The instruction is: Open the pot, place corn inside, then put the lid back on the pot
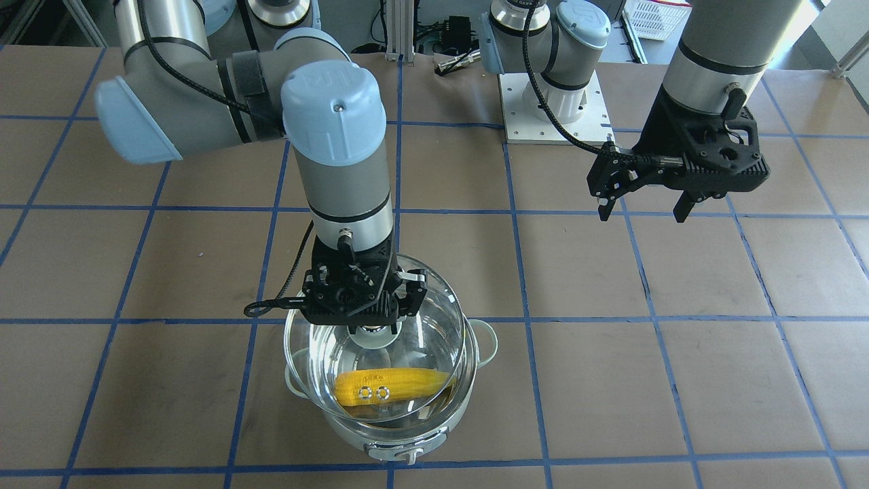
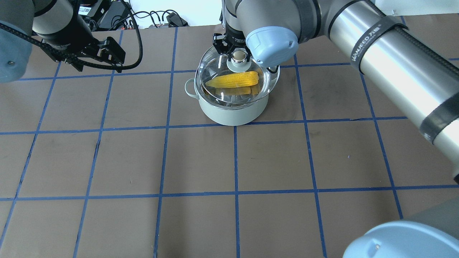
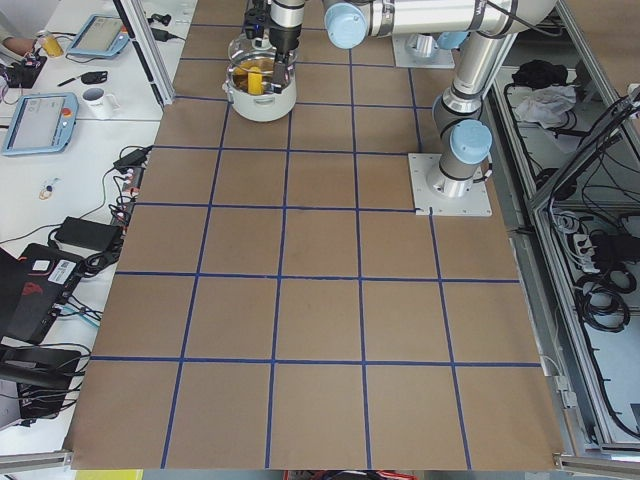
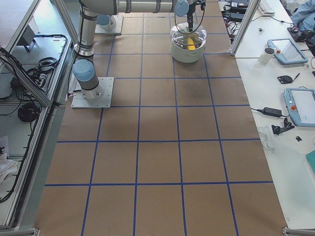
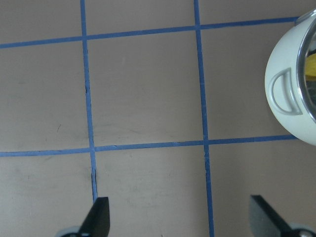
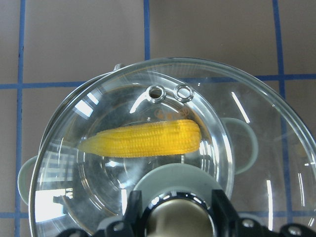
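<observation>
Right gripper [image 1: 371,331] straight down, tight on the knob [image 2: 239,55] of the lid [image 1: 434,326], seemingly aslant over the pot [image 2: 233,113].

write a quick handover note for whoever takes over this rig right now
Right gripper: shut on the lid by its knob, holding it over the pot.
Left gripper: open, empty, hovering above the table off to the pot's side.
Corn: lying inside the pot, visible through the glass.
Done: pot opened, corn in.
Left: the lid is off-centre from the pot's rim and does not look seated. Centre it, lower it, release.
</observation>
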